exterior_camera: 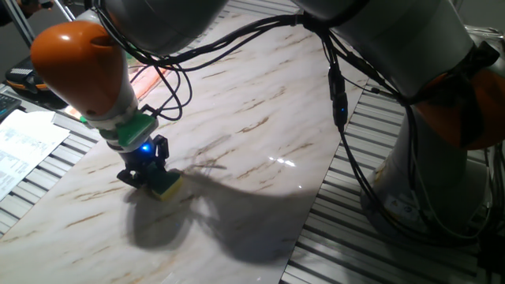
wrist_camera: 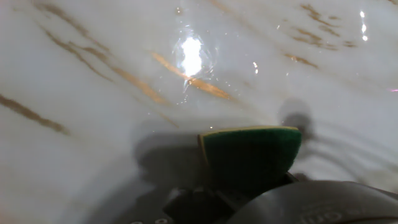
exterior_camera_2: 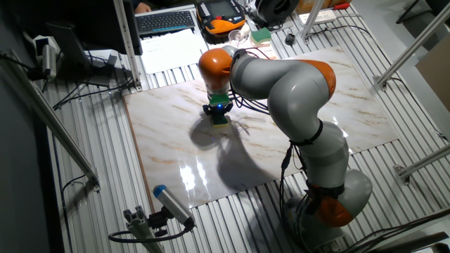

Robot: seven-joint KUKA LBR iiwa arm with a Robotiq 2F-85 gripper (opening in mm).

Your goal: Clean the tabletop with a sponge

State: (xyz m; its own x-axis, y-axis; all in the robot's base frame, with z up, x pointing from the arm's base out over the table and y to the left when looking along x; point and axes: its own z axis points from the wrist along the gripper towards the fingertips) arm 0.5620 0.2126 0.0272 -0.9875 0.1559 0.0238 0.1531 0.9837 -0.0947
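The sponge (exterior_camera: 167, 186) is a small block with a dark green top on yellow foam, and it is held just above the tabletop (exterior_camera: 252, 110), a glossy white marble-look slab with brown veins. My gripper (exterior_camera: 150, 177) is shut on the sponge from above, near the slab's left part in one fixed view. From the other fixed view the sponge (exterior_camera_2: 220, 119) is held in the gripper (exterior_camera_2: 218, 112) toward the far middle of the tabletop (exterior_camera_2: 176, 154). In the hand view the sponge (wrist_camera: 252, 149) fills the lower centre against the shiny tabletop (wrist_camera: 93, 68).
Grey slatted surface (exterior_camera: 379, 237) surrounds the slab. Black cables (exterior_camera: 339, 102) hang from the arm over the slab's right side. Papers (exterior_camera: 24, 146) lie at the left edge. A keyboard (exterior_camera_2: 165, 21), a paler sponge (exterior_camera_2: 261, 34) and an orange device (exterior_camera_2: 225, 24) sit beyond the far edge.
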